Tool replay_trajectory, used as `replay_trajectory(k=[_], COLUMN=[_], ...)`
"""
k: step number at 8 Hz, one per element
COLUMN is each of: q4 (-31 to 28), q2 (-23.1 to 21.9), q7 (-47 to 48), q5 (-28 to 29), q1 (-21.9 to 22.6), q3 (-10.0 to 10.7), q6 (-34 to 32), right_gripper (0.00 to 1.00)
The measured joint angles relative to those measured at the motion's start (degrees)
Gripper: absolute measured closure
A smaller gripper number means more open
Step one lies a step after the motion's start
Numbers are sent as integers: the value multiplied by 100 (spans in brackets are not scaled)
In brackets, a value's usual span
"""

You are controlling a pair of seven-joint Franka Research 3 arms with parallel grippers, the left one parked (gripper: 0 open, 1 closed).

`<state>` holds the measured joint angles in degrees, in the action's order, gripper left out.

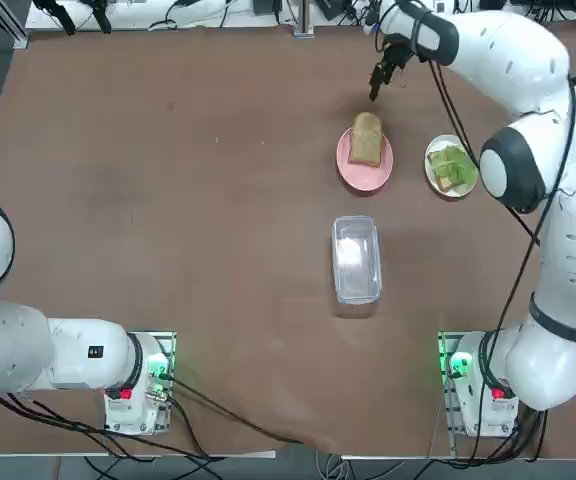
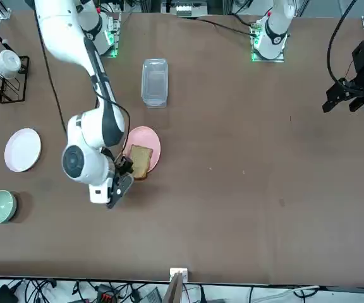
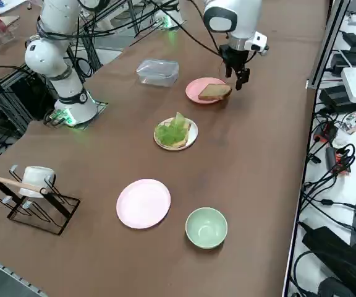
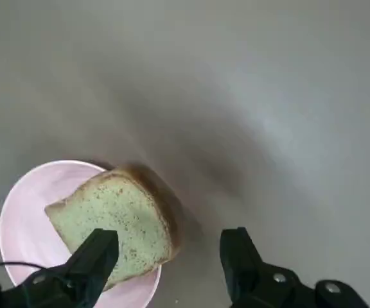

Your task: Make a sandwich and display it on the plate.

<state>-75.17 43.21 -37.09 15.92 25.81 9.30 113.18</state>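
Sandwich not yet assembled: one toast slice (image 4: 117,228) lying on a pink plate (image 4: 24,218) just below the right gripper (image 3: 238,75), the other slice under lettuce (image 3: 173,132) on a small plate (image 3: 189,143), probably the white one, well off toward the arm's base side. Hovering with fingers (image 4: 236,256) spread and empty, one fingertip over the toast's crust, the other over bare table. Remaining, judging from this: gripping the toast, carrying it over, capping the lettuce. Sitting clear of that path: clear plastic container (image 1: 356,258), pale-green bowl (image 3: 206,227), second pink plate (image 3: 143,203), cup rack (image 3: 36,201).
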Motion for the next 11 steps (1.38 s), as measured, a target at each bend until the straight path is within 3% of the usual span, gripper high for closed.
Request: replay_trajectory(k=[4,11], q4=[7,8], q2=[220,513], q7=[-678,-724], q5=[6,125], q1=[-8,-26], q3=[-40,-186], q6=[-11,-11], right_gripper=[3,3])
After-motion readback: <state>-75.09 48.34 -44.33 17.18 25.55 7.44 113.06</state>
